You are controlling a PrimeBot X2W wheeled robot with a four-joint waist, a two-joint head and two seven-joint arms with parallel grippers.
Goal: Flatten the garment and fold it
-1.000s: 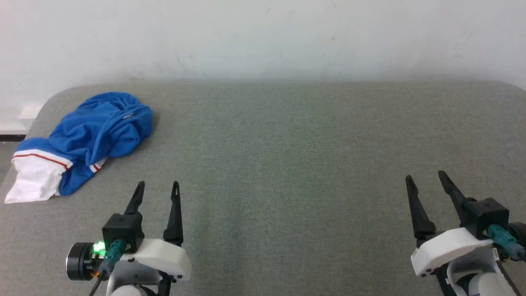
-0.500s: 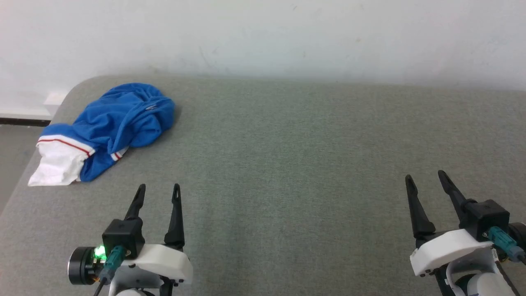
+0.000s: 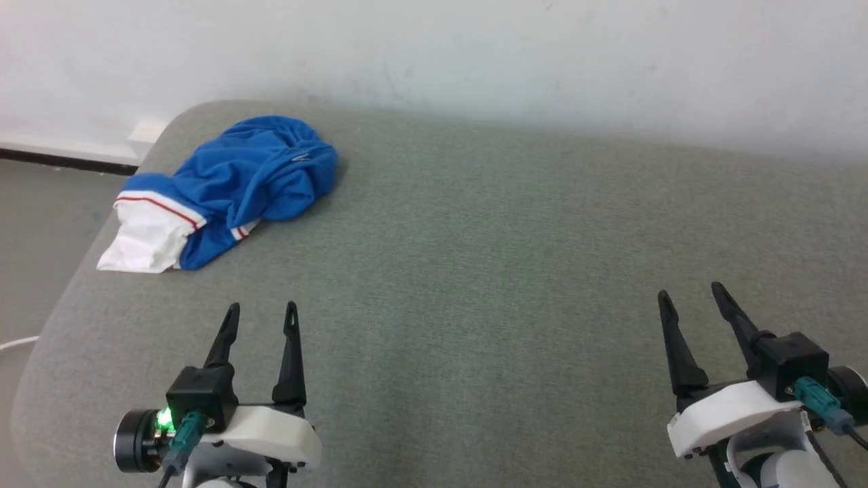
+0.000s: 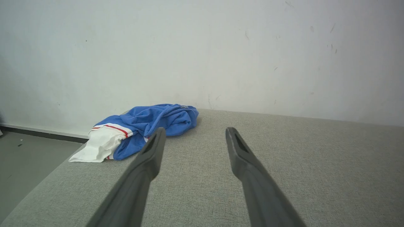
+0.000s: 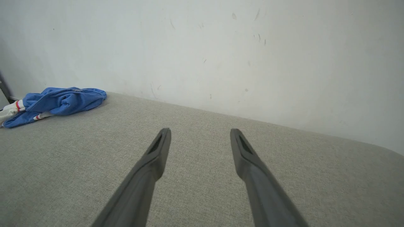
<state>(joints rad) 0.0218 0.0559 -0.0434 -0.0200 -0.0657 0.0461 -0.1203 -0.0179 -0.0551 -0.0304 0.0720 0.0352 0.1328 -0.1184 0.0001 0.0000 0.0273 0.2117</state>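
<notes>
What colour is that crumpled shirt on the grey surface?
Royal blue, with a white sleeve and red-and-white striped trim; the garment shows best in the head view.

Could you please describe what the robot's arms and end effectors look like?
The left end effector and right end effector each have two long, tapered black fingers on a black block, a white shell and a teal connector. A green light glows on the left wrist.

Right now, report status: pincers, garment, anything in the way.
Left pincer open, empty. Right pincer open, empty. Garment crumpled at far-left corner of table, untouched. Nothing between left pincer and it.
</notes>
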